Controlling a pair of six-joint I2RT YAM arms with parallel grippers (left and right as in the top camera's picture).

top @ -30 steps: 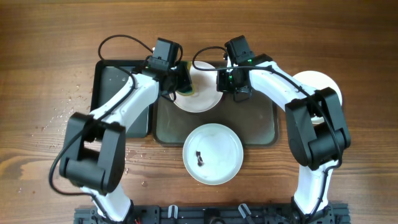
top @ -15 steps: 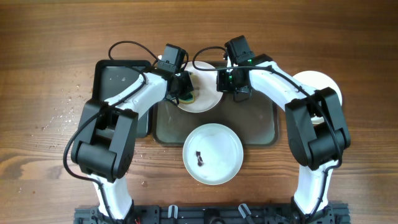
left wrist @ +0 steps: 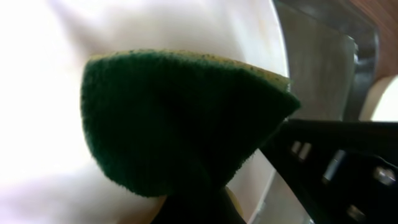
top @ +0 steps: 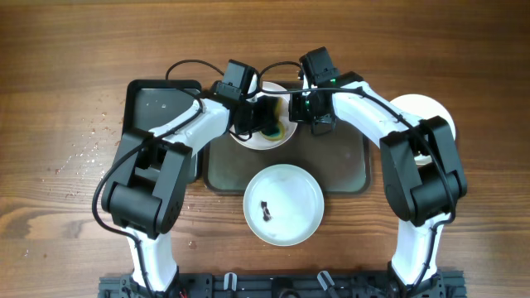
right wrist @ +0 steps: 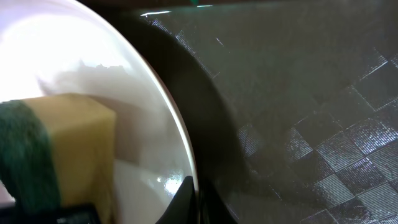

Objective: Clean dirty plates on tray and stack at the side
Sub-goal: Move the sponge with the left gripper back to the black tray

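At the back of the brown-grey tray (top: 348,165) a white plate (top: 267,139) is pinched at its right rim by my right gripper (top: 296,113), which is shut on it; the right wrist view shows the fingertips (right wrist: 193,199) on that rim (right wrist: 180,130). My left gripper (top: 262,121) is shut on a green-and-yellow sponge (top: 275,126) pressed flat onto the plate's face (left wrist: 37,93). The sponge's green side (left wrist: 174,118) fills the left wrist view. A second plate (top: 294,194) with a dark smudge (top: 265,209) overlaps the tray's front rim.
A narrower black tray (top: 157,124) lies against the big tray's left side. A third white plate (top: 422,106) rests on the table to the right, partly under my right arm. Water drops (top: 91,141) dot the wood at the left.
My left gripper has slid the sponge rightward, from the plate's left rim onto its middle. The right gripper has stayed on the rim, and the front plate has not moved.
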